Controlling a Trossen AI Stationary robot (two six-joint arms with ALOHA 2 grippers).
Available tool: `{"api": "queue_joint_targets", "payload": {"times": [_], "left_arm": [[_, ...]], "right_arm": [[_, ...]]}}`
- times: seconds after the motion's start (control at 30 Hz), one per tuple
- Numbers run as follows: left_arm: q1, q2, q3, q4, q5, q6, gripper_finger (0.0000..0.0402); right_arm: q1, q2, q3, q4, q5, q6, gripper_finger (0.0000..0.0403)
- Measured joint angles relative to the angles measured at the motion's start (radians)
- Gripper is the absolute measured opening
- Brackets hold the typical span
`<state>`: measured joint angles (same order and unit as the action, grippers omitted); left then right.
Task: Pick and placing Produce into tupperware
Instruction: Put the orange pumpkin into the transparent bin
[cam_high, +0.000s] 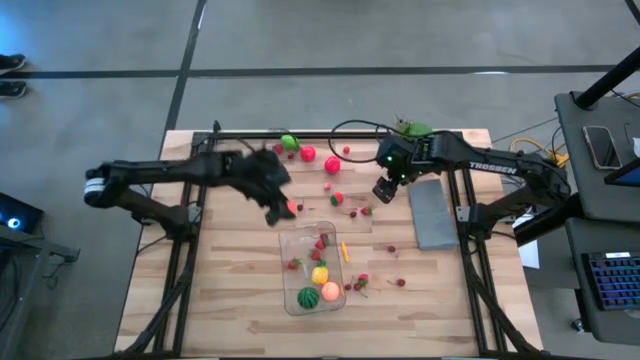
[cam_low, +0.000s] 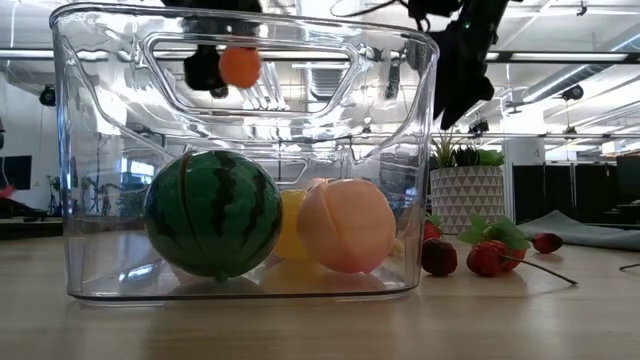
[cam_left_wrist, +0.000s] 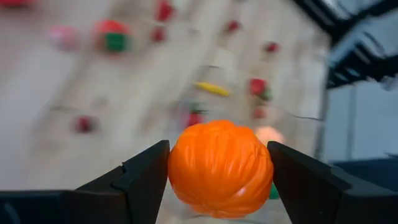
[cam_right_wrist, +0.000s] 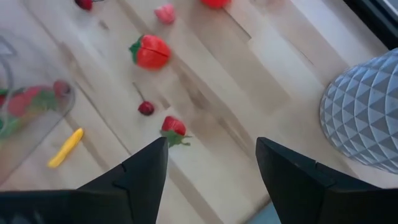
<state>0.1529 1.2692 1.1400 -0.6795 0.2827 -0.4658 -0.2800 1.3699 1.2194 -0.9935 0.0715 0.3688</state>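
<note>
step: carry to tub | left fingers (cam_left_wrist: 217, 180) clamp orange fruit (cam_left_wrist: 219, 168) just beside clear tub (cam_high: 313, 268), far rim | right fingers (cam_right_wrist: 211, 174) apart, empty, beyond tub | next: centre over tub, release

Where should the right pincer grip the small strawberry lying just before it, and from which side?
Across the red body of the strawberry, not the green leaves, straight down from above: it lies flat on the table, apart from the cherry, and the open right pincer looks wide enough.
</note>
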Motion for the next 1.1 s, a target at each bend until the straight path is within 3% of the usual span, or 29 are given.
{"api": "queue_joint_targets", "payload": {"times": [0.2,0.53,0.77,1.1], "left_arm": [[-0.126,0.123,0.000,0.086,0.001,-0.130,0.0253],[-0.175,0.273,0.000,0.098,0.064,-0.340,0.0253],[-0.209,0.318,0.001,0.262,0.069,-0.441,0.0253],[-0.220,0.303,-0.034,0.301,0.060,-0.553,0.0268]], "right_arm": [[0.040,-0.055,0.000,-0.030,0.002,-0.003,0.0239],[0.090,-0.143,0.000,-0.121,0.008,0.002,0.0243],[0.112,-0.165,-0.002,-0.130,0.009,0.019,0.0242],[0.117,-0.165,-0.088,-0.089,0.033,0.024,0.0257]]}}
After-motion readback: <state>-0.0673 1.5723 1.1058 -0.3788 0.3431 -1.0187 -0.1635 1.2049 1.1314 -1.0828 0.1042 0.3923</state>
